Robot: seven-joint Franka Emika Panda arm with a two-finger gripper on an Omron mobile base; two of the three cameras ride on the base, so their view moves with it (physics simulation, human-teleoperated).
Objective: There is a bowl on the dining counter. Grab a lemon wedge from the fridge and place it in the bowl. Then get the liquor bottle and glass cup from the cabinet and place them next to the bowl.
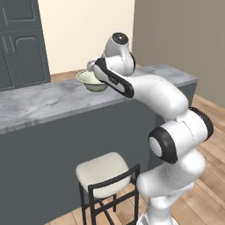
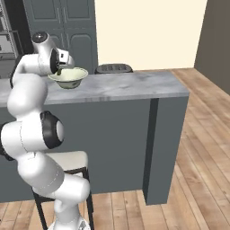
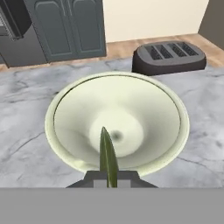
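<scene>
Lemon wedge (image 3: 108, 157) sits lowest in the hand view, bottom centre: a thin green-yellow sliver seen edge-on, pinched between the closed fingertips of the gripper (image 3: 108, 177). Wedge pokes up from the jaws over the inside of the bowl (image 3: 118, 122), its tip near the bowl's centre dimple. Can't tell whether it touches the bowl floor.

Bowl is pale cream-green, wide and shallow, sitting on the marble top of the dining counter (image 3: 26, 131). Mid-frame in hand view; upper centre-left in left base view (image 1: 90, 80); upper left in right base view (image 2: 69, 77).

Gripper (image 2: 59, 70) hangs at the bowl's left rim in right base view, a green speck showing just under it. Left base view: the hand is mostly hidden behind the arm's wrist, right next to the bowl.

Toaster (image 3: 168, 56) is on the counter behind the bowl, upper right of hand view, apart from it. Stool (image 1: 103, 173) stands below the counter front, lower centre of left base view.
</scene>
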